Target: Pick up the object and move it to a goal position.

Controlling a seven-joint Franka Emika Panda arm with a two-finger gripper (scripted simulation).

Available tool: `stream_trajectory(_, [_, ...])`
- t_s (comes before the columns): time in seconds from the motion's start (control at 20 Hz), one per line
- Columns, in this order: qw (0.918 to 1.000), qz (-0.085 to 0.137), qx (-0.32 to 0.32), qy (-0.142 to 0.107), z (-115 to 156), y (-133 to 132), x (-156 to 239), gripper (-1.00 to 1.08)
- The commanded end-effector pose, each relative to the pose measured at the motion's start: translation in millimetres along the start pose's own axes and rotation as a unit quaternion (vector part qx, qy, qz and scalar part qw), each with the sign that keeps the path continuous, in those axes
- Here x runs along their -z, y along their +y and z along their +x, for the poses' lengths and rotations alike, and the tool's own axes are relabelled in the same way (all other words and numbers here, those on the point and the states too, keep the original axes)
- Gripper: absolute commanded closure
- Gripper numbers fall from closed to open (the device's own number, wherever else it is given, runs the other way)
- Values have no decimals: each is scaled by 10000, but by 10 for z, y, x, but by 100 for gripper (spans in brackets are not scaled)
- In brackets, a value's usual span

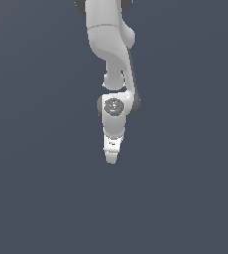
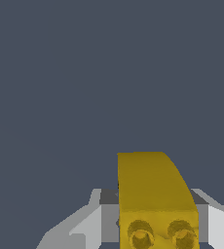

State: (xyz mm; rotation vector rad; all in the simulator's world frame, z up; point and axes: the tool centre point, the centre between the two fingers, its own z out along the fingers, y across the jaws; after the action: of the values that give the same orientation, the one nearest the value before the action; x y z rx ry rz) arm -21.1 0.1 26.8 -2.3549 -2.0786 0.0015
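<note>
Carrying the object (image 2: 155,197) to the goal is judged to be the step in hand, so a steady grip and a slow, smooth motion are advised, since no goal marker is seen. In the exterior view the gripper (image 1: 111,158) hangs at the frame's centre and the object is hidden there. In the wrist view the jaws are seen narrowly open, one at each side of the yellow block at the lower right, apparently pressed on it.

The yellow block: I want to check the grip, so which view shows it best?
The wrist view: the yellow block fills the foreground between the gripper's fingers, two round marks visible. The exterior view shows only the arm and gripper; no block is visible there.
</note>
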Motion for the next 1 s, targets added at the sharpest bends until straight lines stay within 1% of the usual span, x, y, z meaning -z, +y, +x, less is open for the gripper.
stream_trajectory(0.0, [10000, -6, 1, 0, 17, -15, 65, 108])
stream_trajectory(0.2, [10000, -6, 4, -5, 64, -71, 228, 108])
stream_trajectory(0.45, [10000, -6, 5, -10, 149, -175, 539, 108])
stream_trajectory(0.95, [10000, -3, 12, -20, 410, -476, 1454, 108])
